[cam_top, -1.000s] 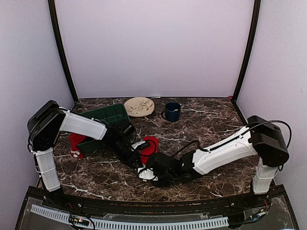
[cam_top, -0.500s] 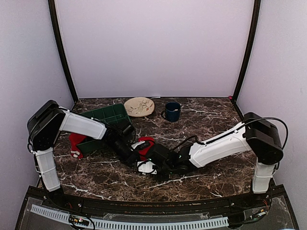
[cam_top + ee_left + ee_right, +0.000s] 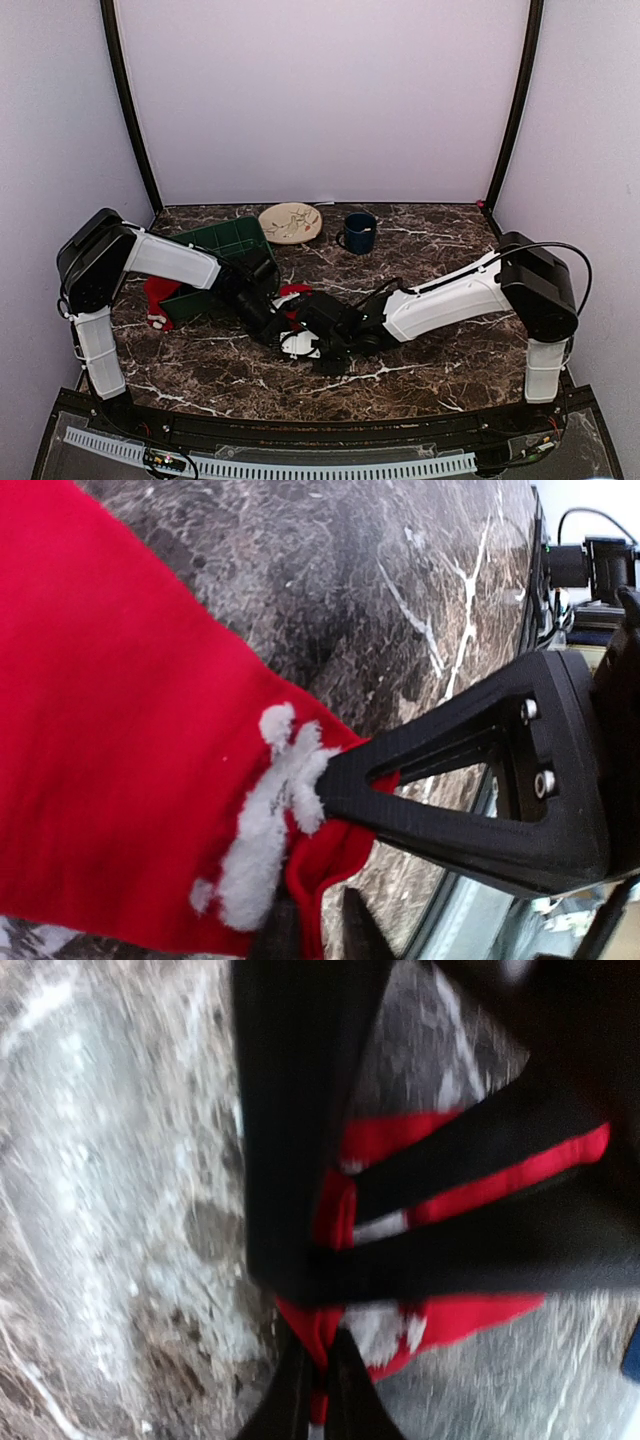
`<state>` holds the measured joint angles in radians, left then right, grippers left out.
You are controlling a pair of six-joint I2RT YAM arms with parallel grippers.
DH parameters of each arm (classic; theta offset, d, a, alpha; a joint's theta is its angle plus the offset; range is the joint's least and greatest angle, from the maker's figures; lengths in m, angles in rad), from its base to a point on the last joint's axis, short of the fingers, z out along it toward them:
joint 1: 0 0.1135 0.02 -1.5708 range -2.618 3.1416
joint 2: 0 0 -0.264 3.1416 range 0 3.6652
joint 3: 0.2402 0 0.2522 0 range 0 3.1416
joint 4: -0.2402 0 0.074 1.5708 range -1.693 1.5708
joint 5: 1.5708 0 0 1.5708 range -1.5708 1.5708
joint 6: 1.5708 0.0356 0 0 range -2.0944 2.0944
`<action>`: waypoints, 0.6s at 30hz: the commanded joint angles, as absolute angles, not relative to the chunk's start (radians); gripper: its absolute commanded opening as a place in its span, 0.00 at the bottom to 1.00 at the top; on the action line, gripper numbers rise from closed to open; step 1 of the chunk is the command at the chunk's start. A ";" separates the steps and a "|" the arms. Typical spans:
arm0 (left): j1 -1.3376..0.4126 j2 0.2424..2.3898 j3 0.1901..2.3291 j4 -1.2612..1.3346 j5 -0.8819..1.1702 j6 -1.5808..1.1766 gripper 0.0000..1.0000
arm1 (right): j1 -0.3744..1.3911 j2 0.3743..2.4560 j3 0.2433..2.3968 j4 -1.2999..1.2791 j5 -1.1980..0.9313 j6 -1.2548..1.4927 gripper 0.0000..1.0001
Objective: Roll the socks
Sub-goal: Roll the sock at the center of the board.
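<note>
One red sock [image 3: 293,293] with white trim lies bunched at the table's middle, between both grippers. In the left wrist view the sock [image 3: 110,740] fills the left side. My left gripper [image 3: 315,925] has its jaws a little apart around a fold at the trimmed end, with a sliver of marble showing beside the fold. My right gripper [image 3: 322,1380] is shut on a red fold of the sock [image 3: 470,1315]. From above, the left gripper [image 3: 272,318] and right gripper [image 3: 300,327] nearly touch. The second sock [image 3: 157,293] lies at the left, partly behind the bin.
A green bin [image 3: 225,240] stands behind the left arm. A patterned plate [image 3: 290,222] and a dark blue mug [image 3: 359,232] sit at the back. The right gripper's black finger [image 3: 450,800] crosses the left wrist view. Dark marble table [image 3: 450,240].
My right gripper moved left and back onto the sock and closed on it. The sock bunched tighter. The left gripper's jaws loosened a little.
</note>
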<state>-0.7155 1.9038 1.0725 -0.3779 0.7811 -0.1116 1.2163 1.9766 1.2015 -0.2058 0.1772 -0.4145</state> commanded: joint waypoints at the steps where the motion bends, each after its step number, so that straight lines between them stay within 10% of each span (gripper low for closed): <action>1: -0.713 1.859 1.053 -0.404 0.733 -0.119 0.25 | 1.187 2.017 1.244 -0.309 0.074 -0.364 0.05; 18: -0.710 1.639 0.893 -0.175 0.501 -0.242 0.44 | 1.129 2.031 1.366 -0.499 -0.199 -0.222 0.04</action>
